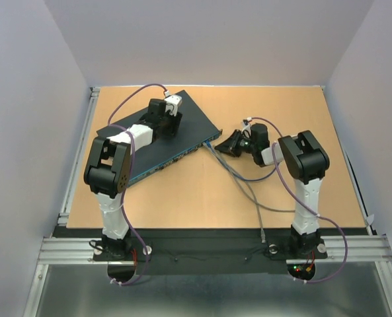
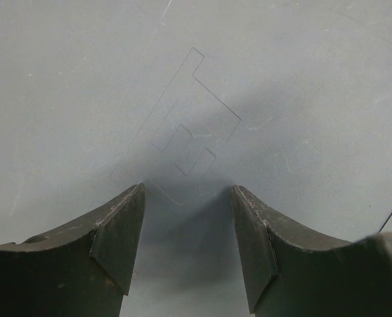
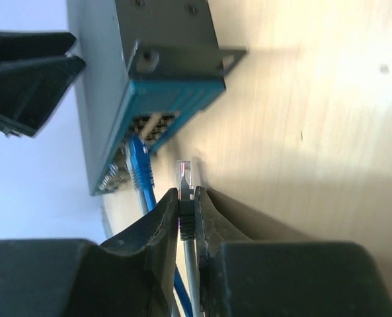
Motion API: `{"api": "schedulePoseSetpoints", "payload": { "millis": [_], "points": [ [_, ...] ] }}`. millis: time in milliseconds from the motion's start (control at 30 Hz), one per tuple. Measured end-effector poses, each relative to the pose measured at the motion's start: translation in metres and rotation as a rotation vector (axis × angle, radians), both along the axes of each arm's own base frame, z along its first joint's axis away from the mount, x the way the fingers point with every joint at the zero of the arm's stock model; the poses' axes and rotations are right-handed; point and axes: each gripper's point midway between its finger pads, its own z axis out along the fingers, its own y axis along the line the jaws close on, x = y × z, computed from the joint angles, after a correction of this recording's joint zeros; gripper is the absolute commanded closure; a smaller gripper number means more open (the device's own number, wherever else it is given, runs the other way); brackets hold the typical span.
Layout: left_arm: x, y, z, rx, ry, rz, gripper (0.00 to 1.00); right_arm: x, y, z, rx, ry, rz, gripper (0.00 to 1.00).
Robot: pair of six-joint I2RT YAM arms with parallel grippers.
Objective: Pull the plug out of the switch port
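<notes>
The switch is a flat dark box lying at an angle on the wooden table, its bluish port edge facing front right. My left gripper rests on its top, jaws open and empty; the left wrist view shows the fingers against the dark lid. My right gripper is shut on a clear plug with a black boot and grey cable, held free a short way off the port edge. A blue plug and another grey one sit in the ports.
Grey cables trail from the switch across the table towards the front edge. A blue cable runs under my right fingers. Metal rails border the table's left side and white walls stand around it.
</notes>
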Motion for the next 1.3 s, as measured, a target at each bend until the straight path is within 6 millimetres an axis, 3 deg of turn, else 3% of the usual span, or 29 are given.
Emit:
{"api": "schedulePoseSetpoints", "payload": {
  "millis": [167, 333, 533, 767, 867, 967, 1067, 1267, 1300],
  "points": [
    [0.0, -0.001, 0.003, 0.0, -0.007, -0.005, 0.34, -0.009, -0.012, 0.013, -0.079, -0.023, -0.02, 1.0],
    [-0.002, -0.002, 0.008, -0.005, -0.01, -0.016, 0.34, 0.012, -0.046, 0.032, -0.198, -0.105, -0.112, 0.99],
    [-0.004, -0.002, 0.009, -0.001, -0.011, -0.029, 0.34, 0.06, -0.116, 0.023, -0.283, -0.081, -0.287, 1.0],
    [-0.006, -0.003, 0.01, -0.002, -0.011, -0.041, 0.34, 0.137, -0.165, 0.037, -0.303, -0.125, -0.447, 1.0],
    [-0.008, -0.003, 0.011, -0.002, -0.009, -0.046, 0.34, 0.17, -0.189, 0.063, -0.301, -0.174, -0.533, 0.99],
    [-0.009, -0.003, 0.012, -0.002, -0.012, -0.048, 0.34, 0.19, -0.206, 0.092, -0.294, -0.223, -0.596, 0.99],
    [-0.009, -0.003, 0.012, 0.0, -0.014, -0.052, 0.34, 0.211, -0.231, 0.135, -0.306, -0.309, -0.681, 1.0],
    [-0.009, -0.003, 0.012, 0.005, -0.016, -0.057, 0.34, 0.211, -0.253, 0.207, -0.359, -0.446, -0.763, 1.0],
    [-0.009, -0.003, 0.012, 0.005, -0.017, -0.057, 0.34, 0.206, -0.256, 0.228, -0.371, -0.484, -0.78, 1.0]
  ]
}}
